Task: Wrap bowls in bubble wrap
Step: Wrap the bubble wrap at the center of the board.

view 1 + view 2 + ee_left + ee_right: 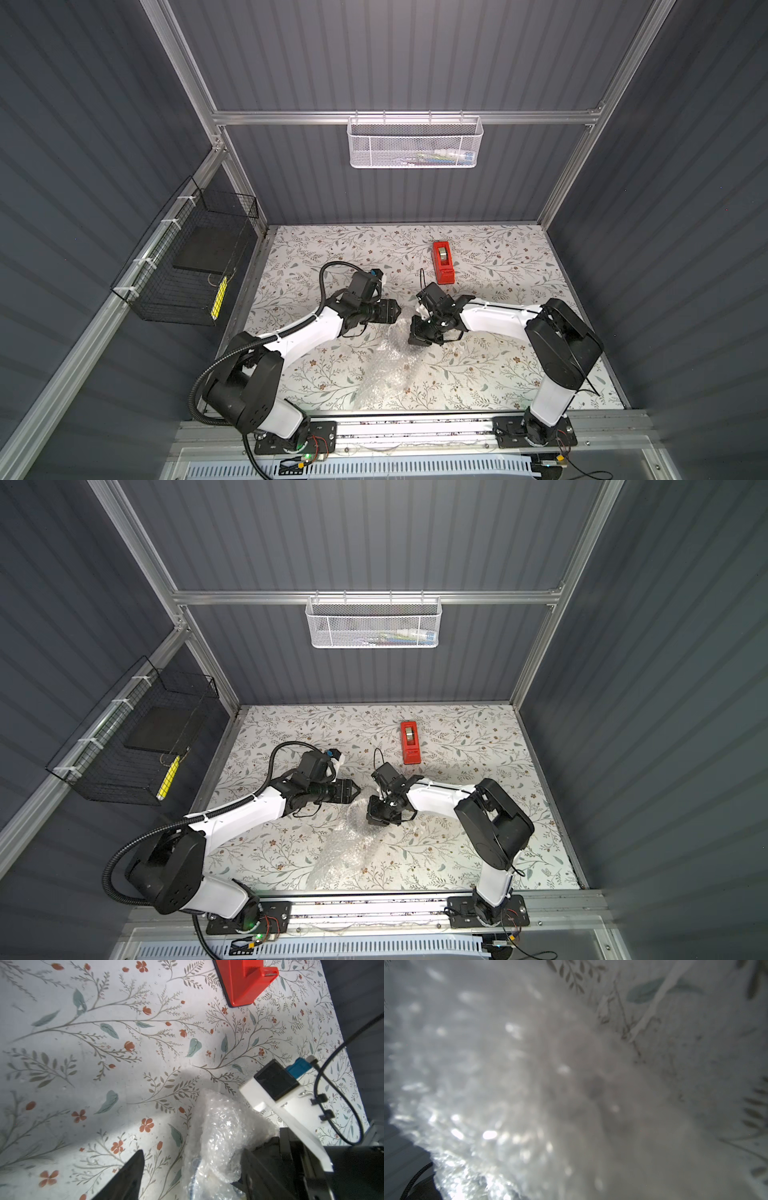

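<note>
**Both claws were at the clear, crinkly bubble wrap sheet, near the middle of the flower-printed worktop.**

The left claw stood released, its black fingers spread either side of the bunched wrap, which trailed from the centre toward 6 o'clock. The right claw was clenched, tip down on the bundle's 12 o'clock end; whether it pinched a fold I couldn't tell. The small ceramic bowl showed only as a bluish streak through the plastic. A red plastic tape dispenser sat apart at 1 o'clock.
</note>
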Action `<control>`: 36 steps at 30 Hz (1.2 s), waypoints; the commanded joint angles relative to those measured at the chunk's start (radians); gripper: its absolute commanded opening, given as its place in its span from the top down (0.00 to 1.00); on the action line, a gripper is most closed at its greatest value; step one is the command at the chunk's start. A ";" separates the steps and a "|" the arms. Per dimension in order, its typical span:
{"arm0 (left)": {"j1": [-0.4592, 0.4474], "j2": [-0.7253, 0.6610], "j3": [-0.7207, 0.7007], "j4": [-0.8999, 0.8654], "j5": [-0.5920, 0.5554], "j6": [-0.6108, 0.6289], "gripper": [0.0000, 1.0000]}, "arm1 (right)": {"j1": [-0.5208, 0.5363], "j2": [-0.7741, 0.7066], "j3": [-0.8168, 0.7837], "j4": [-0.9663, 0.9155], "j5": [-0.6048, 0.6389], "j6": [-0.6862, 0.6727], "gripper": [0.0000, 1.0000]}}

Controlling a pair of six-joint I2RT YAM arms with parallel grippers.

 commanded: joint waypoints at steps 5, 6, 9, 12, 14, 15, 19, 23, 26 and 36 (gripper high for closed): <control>-0.001 0.056 -0.006 0.054 0.085 0.013 0.30 | 0.015 0.044 -0.014 -0.090 0.015 -0.002 1.00; -0.001 0.061 -0.009 0.058 0.088 0.014 0.30 | 0.015 0.045 -0.013 -0.090 0.014 -0.001 1.00; -0.001 0.085 -0.021 0.076 0.099 0.014 0.31 | 0.016 0.045 -0.011 -0.091 0.015 0.001 1.00; -0.001 0.116 -0.029 0.092 0.099 0.013 0.36 | 0.016 0.042 -0.012 -0.090 0.013 0.004 1.00; -0.001 0.135 -0.034 0.102 0.099 0.011 0.37 | 0.016 0.040 -0.012 -0.063 0.016 0.005 1.00; -0.001 0.144 -0.038 0.108 0.098 0.007 0.39 | 0.016 0.040 -0.012 -0.063 0.016 0.005 1.00; -0.001 0.176 -0.048 0.120 0.095 0.007 0.44 | 0.016 0.038 -0.012 -0.058 0.014 0.006 1.00; -0.003 0.178 -0.068 0.124 0.093 0.002 0.52 | 0.014 0.030 -0.016 -0.054 0.022 0.013 1.00; -0.004 0.175 -0.083 0.125 0.103 0.004 0.55 | 0.014 0.030 -0.019 -0.047 0.024 0.018 1.00; -0.004 0.142 -0.115 0.106 0.112 0.011 0.55 | 0.014 0.033 -0.016 -0.040 0.028 0.017 1.00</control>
